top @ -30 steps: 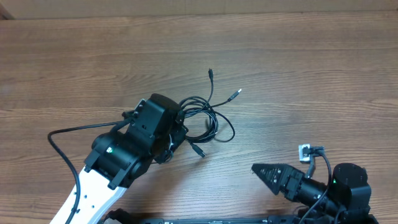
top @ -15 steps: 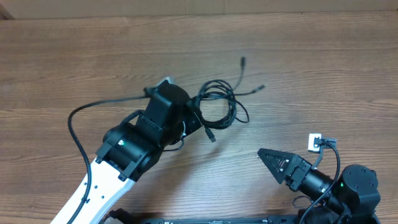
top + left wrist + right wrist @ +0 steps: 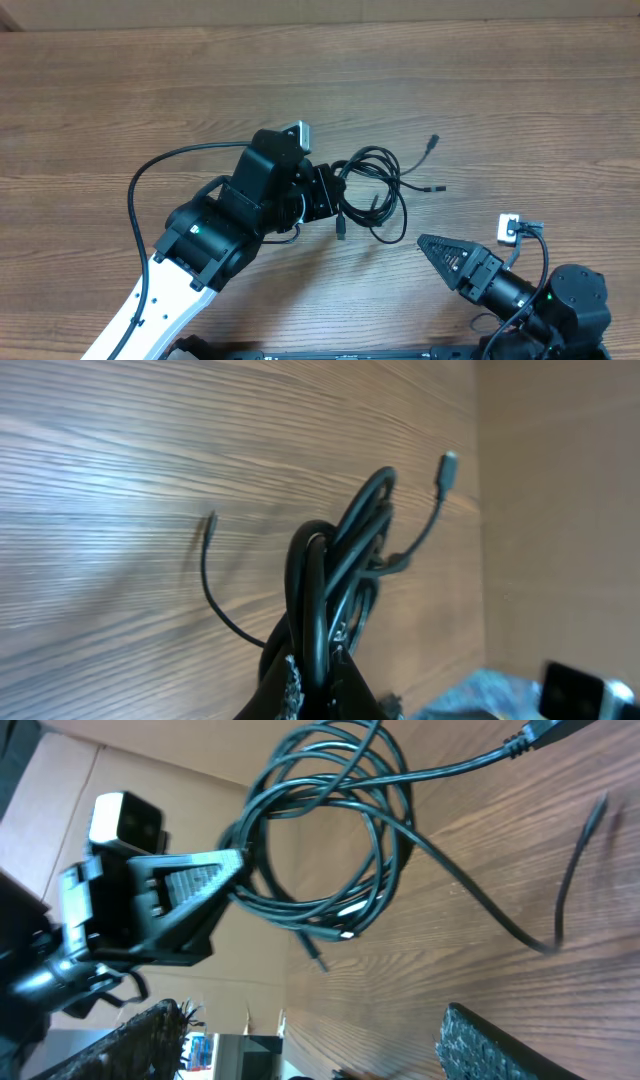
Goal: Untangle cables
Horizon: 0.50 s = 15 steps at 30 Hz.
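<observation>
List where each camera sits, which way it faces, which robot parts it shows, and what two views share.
Overhead: fixed above the table, looking straight down; shows the left pincer shut on the cables and the right pincer open.
Left wrist: mounted at the left wrist, looking past its own fingers, across the wood, at the clamped cables.
Right wrist: mounted at the right wrist, facing the cables; its own pads frame the bottom edge.
Shared: overhead and right wrist both show the left pincer gripping the cables.

Coiled cables (image 3: pixel 372 152) in left end effector (image 3: pixel 330 191)
</observation>
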Available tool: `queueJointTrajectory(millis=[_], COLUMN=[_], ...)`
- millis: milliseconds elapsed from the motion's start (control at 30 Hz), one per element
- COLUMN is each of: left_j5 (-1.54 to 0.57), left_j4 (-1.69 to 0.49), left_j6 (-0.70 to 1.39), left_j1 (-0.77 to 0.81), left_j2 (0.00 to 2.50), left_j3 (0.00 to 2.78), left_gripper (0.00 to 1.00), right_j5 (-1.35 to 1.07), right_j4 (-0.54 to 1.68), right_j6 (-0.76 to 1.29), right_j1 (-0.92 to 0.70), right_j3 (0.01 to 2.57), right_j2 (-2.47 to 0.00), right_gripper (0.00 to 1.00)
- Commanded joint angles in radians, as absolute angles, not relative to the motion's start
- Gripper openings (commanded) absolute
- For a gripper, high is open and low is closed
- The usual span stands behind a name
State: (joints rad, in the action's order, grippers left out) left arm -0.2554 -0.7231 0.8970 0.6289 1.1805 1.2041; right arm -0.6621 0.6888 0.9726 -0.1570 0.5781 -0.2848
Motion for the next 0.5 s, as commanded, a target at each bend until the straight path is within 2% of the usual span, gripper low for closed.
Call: queueJointTrajectory(millis=[0,367,467], left_j5=[-0.363,-0.489,-0.533], left_j4=[-0.694,-0.624,-0.565], left_j6=[0.859,0.86,0.86], left_j1=[0.636,0.685,0.707], left_j2=[1.175,1.176,1.176], left_j3=[1.213,1.213,1.213], left_gripper=[0.04,0.04,0.05], right_j5=[-0.629,-0.63,-0.633], right_j4=[0.681,0.553,0.498], right_j6=[0.988,0.992,0.995], right_j1=[-0.157,-0.157,-0.157], right_j3=[0.542,0.444,0.444], right_j2=[-0.29,-0.291,-0.291], right_gripper=[0.8,0.8,0.75])
